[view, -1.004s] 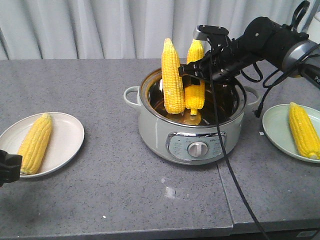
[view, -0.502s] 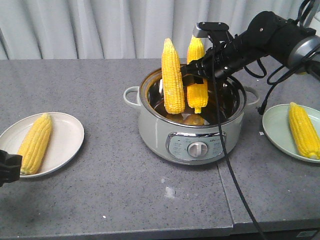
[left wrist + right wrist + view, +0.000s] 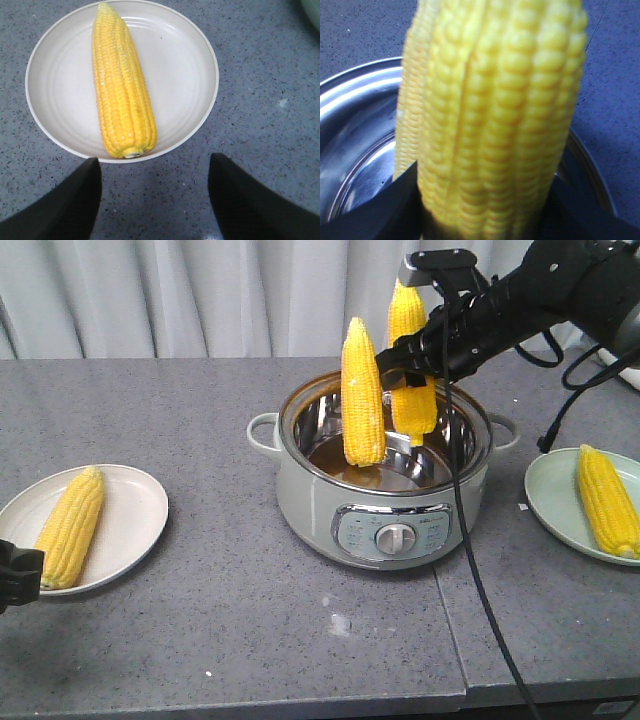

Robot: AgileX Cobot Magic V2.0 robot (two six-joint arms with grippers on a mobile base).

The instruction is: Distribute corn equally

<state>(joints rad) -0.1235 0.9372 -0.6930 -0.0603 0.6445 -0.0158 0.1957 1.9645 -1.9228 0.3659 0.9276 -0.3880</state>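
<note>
Right gripper (image 3: 400, 365): clenched on the held cob (image 3: 412, 370), gripping it near mid-length above the pot (image 3: 300, 490).
Held cob: upright, long axis vertical, pointed tip up, blunt end still inside the pot, below the rim.
Second cob (image 3: 363, 405): also upright, just beside the held cob on the side toward the left plate. The right wrist view shows both between the dark fingers, but the fingers do not pinch this one.
Left gripper (image 3: 155, 195): released and empty, hovering low over the table (image 3: 200, 420) just in front of the left plate (image 3: 135, 510).
Left-plate cob (image 3: 122, 85): lies flat, its blunt end toward the left gripper and its tip pointing away.
Right plate (image 3: 555, 495): on the right arm's side, near the pot, with one cob (image 3: 607, 500) lying flat along its outer half.
Key relation: the right plate lies outward and below the held cob, much nearer the right arm than the left plate is. The cob likely has to tip from vertical to flat to lie on the bare inner half.
Balance: one cob on each plate, so probably one more is due to each.
</note>
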